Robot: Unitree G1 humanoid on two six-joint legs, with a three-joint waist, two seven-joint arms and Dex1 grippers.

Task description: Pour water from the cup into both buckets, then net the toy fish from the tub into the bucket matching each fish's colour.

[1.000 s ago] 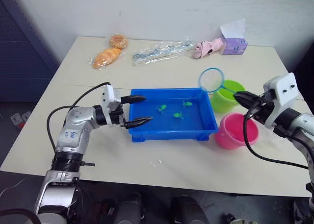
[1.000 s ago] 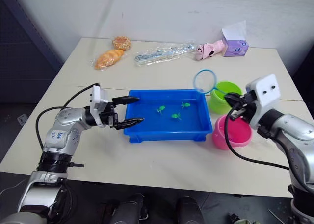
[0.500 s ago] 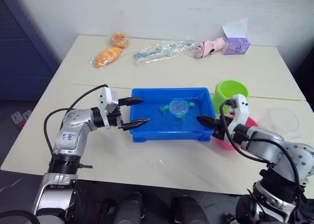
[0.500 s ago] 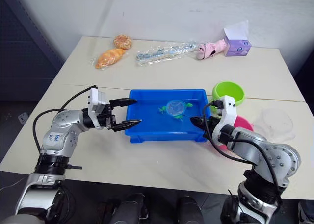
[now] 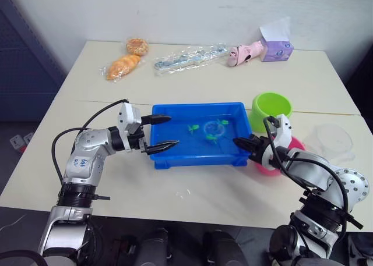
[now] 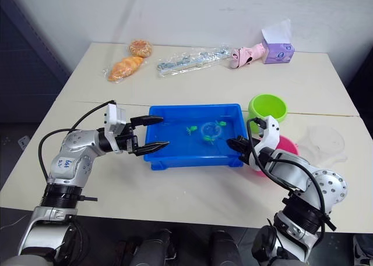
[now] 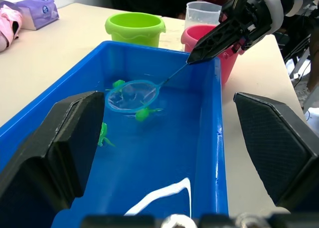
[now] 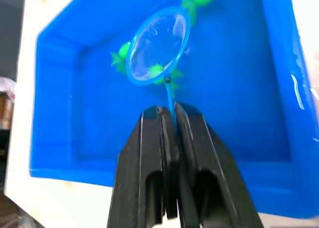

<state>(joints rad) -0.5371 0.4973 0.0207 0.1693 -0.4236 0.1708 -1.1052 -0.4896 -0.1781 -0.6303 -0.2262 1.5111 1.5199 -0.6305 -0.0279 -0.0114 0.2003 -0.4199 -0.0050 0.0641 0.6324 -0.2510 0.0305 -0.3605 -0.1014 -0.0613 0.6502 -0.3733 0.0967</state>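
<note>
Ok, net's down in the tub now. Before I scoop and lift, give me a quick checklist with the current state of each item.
1. Right gripper clamped on the net handle: ok.
2. Hoop down in the tub among the green fish: ok.
3. A fish actually inside the mesh: cannot tell.
4. Left gripper open above the tub's left end, not gripping it: not ok if steadying is wanted.
5. Green bucket upright, mouth open: ok.
6. Water in buckets: cannot tell.
</note>
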